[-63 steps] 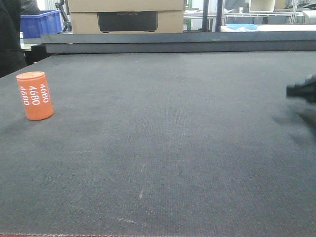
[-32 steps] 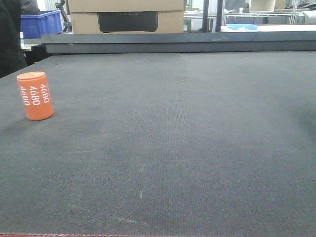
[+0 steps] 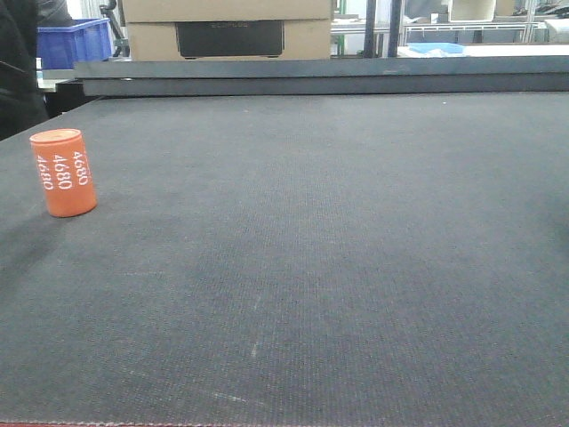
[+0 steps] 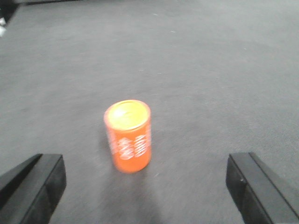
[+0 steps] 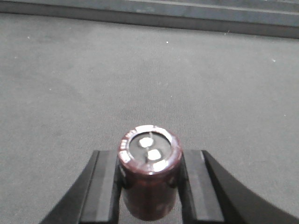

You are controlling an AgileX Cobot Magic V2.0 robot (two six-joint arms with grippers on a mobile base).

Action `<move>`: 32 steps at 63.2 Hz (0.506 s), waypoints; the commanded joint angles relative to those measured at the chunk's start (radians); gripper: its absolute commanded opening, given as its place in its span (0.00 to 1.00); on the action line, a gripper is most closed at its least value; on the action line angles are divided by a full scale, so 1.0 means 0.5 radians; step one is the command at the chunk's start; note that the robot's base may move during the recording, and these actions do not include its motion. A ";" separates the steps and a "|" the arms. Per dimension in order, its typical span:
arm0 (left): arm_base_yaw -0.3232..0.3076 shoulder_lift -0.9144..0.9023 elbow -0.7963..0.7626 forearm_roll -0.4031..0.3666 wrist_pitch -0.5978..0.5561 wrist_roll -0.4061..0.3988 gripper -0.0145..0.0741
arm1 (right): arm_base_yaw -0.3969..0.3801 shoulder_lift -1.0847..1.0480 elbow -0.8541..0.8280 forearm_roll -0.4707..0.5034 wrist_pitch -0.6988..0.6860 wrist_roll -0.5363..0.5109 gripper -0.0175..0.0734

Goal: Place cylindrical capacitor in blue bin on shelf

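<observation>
1. Right wrist-mounted camera: a dark maroon cylindrical capacitor [image 5: 149,154] with a silver-rimmed end face is pinched at its sides between the black fingers of the right gripper [image 5: 150,186], terminal end turned to the lens. The grip is judged to be a carrying hold, with the part kept off the dark grey woven mat [image 5: 70,84] for transfer.
2. An orange plastic cylinder [image 3: 62,173] printed "4680" is shown standing upright on the mat at the left of the front view, and is taken as the landmark. The capacitor's place relative to it cannot be fixed, since neither arm is caught by the front camera.
3. The left gripper [image 4: 145,184] is held just short of the orange cylinder, jaws spread wide to either side and touching nothing. It is judged to be lining up to grasp the orange cylinder.
4. Far behind the orange cylinder a ribbed blue plastic crate [image 3: 76,40] is seen, its contents hidden by its wall. Behind and to the right of the cylinder, a brown cardboard box [image 3: 227,27] with a dark front panel is set beyond a raised grey ledge [image 3: 356,76]. Nothing inside it can be seen.
5. The blue bin and the steel shelf can be picked out with confidence. A pale blue shape [image 3: 436,47] far to the right of the cylinder is too small to identify. The placing is judged not yet done.
</observation>
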 commanded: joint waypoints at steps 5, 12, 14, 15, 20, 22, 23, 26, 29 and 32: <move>-0.036 0.306 0.005 -0.209 -0.438 0.009 0.84 | 0.003 -0.016 -0.005 -0.015 -0.038 -0.002 0.01; -0.036 0.527 0.005 -0.215 -0.738 -0.002 0.84 | 0.003 -0.016 -0.005 -0.015 -0.038 -0.002 0.01; -0.036 0.584 0.005 -0.215 -0.794 -0.002 0.84 | 0.003 -0.016 -0.005 -0.015 -0.038 -0.002 0.01; -0.036 0.605 0.005 -0.215 -0.815 -0.002 0.84 | 0.003 -0.016 -0.005 -0.015 -0.038 -0.002 0.01; -0.036 0.707 0.005 -0.215 -0.880 -0.011 0.84 | 0.003 -0.016 -0.005 -0.015 -0.044 -0.002 0.01; -0.036 0.749 0.001 -0.215 -0.909 -0.032 0.84 | 0.003 -0.016 -0.005 -0.015 -0.044 -0.002 0.01; -0.036 0.767 0.001 -0.211 -0.919 -0.046 0.84 | 0.003 -0.016 -0.005 -0.015 -0.044 -0.002 0.01; -0.036 0.823 -0.009 -0.197 -0.958 -0.060 0.84 | 0.003 -0.016 -0.005 -0.015 -0.047 -0.002 0.01; -0.036 0.877 -0.031 -0.194 -0.970 -0.063 0.84 | 0.003 -0.016 -0.005 -0.015 -0.051 -0.002 0.01; -0.036 0.923 -0.061 -0.194 -0.975 -0.064 0.84 | 0.003 -0.016 -0.005 -0.015 -0.067 -0.002 0.01</move>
